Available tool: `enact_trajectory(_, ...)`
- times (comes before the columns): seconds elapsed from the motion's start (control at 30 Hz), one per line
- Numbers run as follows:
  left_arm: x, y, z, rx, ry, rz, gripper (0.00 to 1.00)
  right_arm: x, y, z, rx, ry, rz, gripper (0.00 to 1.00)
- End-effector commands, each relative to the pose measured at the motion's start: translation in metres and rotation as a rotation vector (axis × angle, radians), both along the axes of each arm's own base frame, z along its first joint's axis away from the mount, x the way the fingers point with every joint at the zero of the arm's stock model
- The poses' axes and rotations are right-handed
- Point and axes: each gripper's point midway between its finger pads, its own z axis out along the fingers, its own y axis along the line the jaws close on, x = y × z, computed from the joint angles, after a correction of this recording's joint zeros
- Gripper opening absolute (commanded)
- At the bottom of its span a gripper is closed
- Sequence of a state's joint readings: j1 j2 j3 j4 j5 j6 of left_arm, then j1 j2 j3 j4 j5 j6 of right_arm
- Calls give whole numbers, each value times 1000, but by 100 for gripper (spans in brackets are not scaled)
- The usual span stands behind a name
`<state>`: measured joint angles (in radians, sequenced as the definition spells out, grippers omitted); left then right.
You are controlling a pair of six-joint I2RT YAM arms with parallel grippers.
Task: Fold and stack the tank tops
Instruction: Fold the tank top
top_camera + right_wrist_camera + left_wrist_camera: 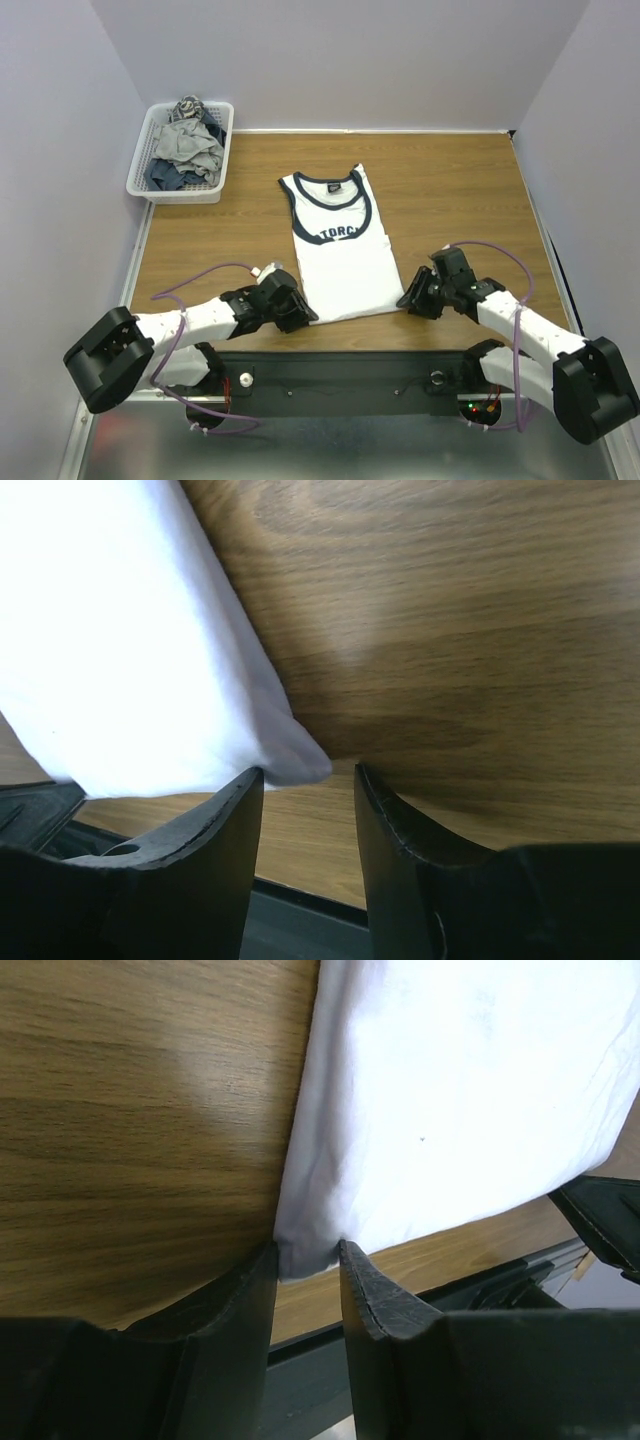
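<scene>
One tank top (343, 255) lies flat in the middle of the wooden table (460, 190), white with dark trim, neck towards the far side and hem towards the arms. Two grippers sit at its near hem, one at each corner. The left gripper (303, 314) has both fingers (250, 1300) parted around the near-left corner, which seems not yet nipped between them, though the wrist view is tight. The right gripper (410, 298) is parted around the near-right corner, with cloth touching only one finger. One white mesh basket (140, 165) stands at the far left, holding a heap of crumpled clothes (185, 150) I cannot count
</scene>
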<state>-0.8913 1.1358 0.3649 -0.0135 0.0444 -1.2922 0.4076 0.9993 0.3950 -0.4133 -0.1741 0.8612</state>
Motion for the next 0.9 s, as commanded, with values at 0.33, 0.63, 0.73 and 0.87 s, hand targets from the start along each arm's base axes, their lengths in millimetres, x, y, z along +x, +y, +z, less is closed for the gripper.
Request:
enact_trajectory(0.33, 8, -1, 4, 40, -58, -35, 0, 16, 8, -5, 16, -44, 8, 1)
enact_trajectory(0.63, -22, -6, 16, 20, -70, -101, 0, -7, 25, 27, 53, -77, 127, 0)
enact_trajectory(0.73, -44, -8, 17, -5, -50, -121, 0, -24, 30, 36, 76, -89, 145, 0)
enact_trajectory(0.87, -72, -16, 25, -35, -38, -158, 0, -42, 36, 55, 124, -137, 166, 0)
